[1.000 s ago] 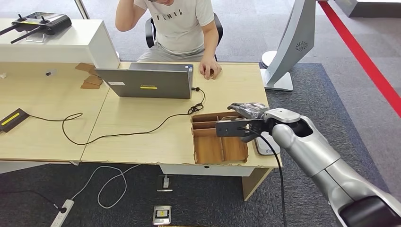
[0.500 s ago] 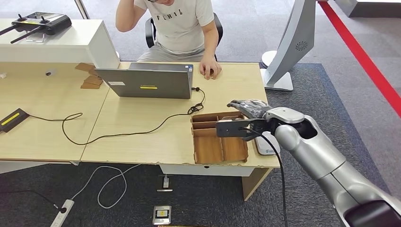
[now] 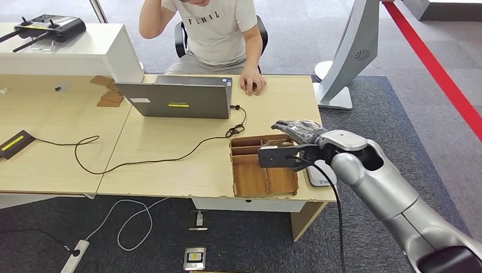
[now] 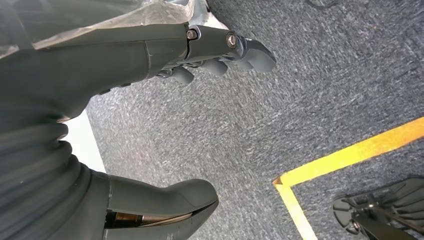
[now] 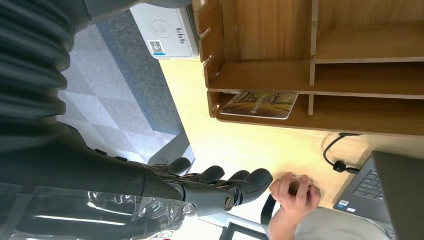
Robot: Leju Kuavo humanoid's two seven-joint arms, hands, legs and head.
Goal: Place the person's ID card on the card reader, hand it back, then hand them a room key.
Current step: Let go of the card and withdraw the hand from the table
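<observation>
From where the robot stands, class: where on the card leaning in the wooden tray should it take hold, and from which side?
The card leans in an end compartment of the wooden tray, hemmed by low walls. Probably best to come from above with the right hand and pinch a long edge; a sideways approach would likely hit the walls.

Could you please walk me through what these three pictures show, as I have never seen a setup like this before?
This is a humanoid robot with two silver arms ending in many-fingered hands. The wide picture is from a camera on its head, looking down at a desk. Its right hand reaches over a wooden tray beside a white card reader; it holds nothing that I can see. A card leans in one tray compartment. A person sits behind a laptop. The other two pictures come from cameras at the wrists and are turned. The left hand hangs over grey carpet, empty.
</observation>
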